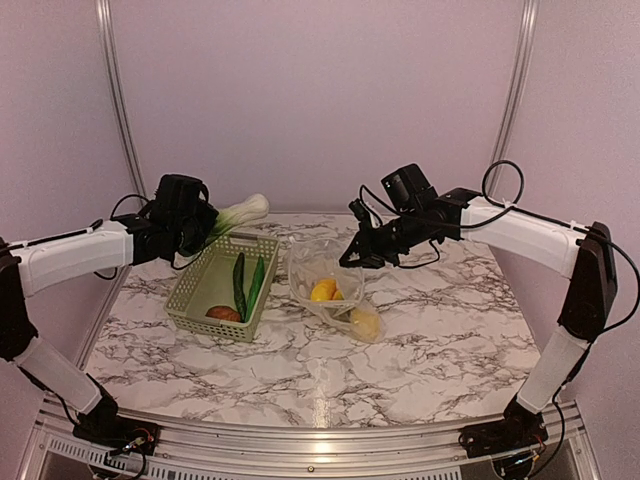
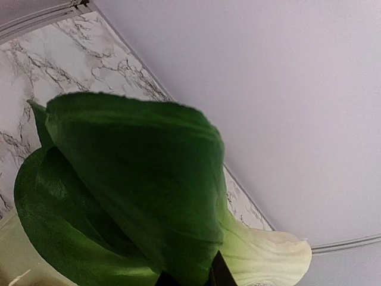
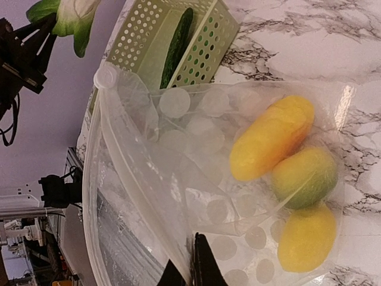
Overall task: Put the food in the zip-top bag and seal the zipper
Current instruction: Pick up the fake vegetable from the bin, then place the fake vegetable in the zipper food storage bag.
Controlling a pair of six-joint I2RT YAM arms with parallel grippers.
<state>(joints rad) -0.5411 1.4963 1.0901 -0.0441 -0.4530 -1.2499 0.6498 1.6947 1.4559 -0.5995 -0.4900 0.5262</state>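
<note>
Zip-top bag [image 1: 335, 270] lies mid-desk [image 1: 450, 350], just right of the basket [image 1: 183, 297], closed end flat on the marble toward lower right, mouth raised toward the upper centre of the top view

Inside already, bunched at the closed end: orange piece [image 3: 271, 137], a green-yellow one [image 3: 305, 177], lemon [image 3: 306, 238]

Right jaws are pinched together on a fold of the bag's upper film near the mouth, holding it up so the mouth gapes. Zipper [image 3: 132, 161] is the pale strip curving down the left half of the right wrist view, unsealed

Left jaws are clamped on the leaf end of the bok choy [image 1: 240, 212], white stem pointing right, in the air over the basket's far rim, upper left of centre. In the basket: two long green pieces [image 1: 247, 285] and the reddish-brown round one [image 1: 223, 313]

Step in hand, my read: bok choy into the bag. To do it well:
- carry it right, above the basket rim, stem first, lined up with the mouth
- right side keeps the top film high and taut, otherwise the leaves catch the zipper strip and fold it inward
- push the stem past the strip before letting go; a drop at the lip likely leaves the leaves hanging out and blocks sealing later
- release low, the film is slack and the fruit inside can roll

Bag is light and crinkly, so expect it to slide if nudged
</note>
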